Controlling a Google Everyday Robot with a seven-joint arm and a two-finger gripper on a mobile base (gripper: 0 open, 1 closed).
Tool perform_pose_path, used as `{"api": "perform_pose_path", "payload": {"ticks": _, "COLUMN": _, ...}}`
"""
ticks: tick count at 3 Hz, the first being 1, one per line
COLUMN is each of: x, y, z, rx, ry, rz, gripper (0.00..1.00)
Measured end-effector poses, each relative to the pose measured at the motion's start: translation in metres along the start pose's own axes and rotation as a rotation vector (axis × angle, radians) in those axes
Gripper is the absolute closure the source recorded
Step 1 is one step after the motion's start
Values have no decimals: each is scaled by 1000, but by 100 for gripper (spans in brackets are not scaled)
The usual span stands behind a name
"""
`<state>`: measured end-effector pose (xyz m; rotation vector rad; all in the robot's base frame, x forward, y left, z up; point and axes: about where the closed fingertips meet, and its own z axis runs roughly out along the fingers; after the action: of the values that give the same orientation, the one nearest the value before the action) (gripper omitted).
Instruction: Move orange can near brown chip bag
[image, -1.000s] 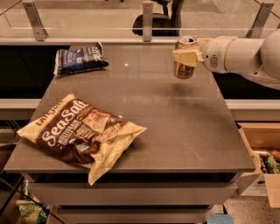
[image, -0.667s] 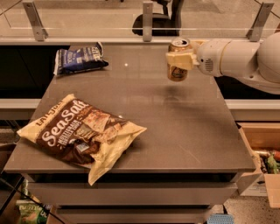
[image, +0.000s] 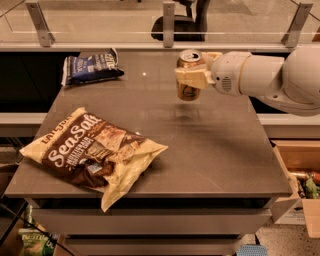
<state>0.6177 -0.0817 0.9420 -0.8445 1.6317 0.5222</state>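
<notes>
We see the hand (image: 190, 78) reaching in from the right edge, clamped around the can (image: 188, 93) and holding it upright in the air above the far half of the surface (image: 220, 145), well apart from the brown bag (image: 92, 150). That bag lies flat at the near left corner, and 1 blue bag (image: 90, 67) sits at the far left corner.

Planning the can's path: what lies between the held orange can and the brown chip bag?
Nothing. In the camera view, only bare table shows between the orange can, held by the gripper above the far side, and the brown chip bag.
</notes>
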Motion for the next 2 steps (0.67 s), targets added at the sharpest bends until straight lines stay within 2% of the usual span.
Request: {"api": "perform_pose_path", "payload": {"ticks": 2, "x": 6, "y": 47, "z": 13, "rx": -31, "ry": 9, "rz": 10, "gripper": 100}}
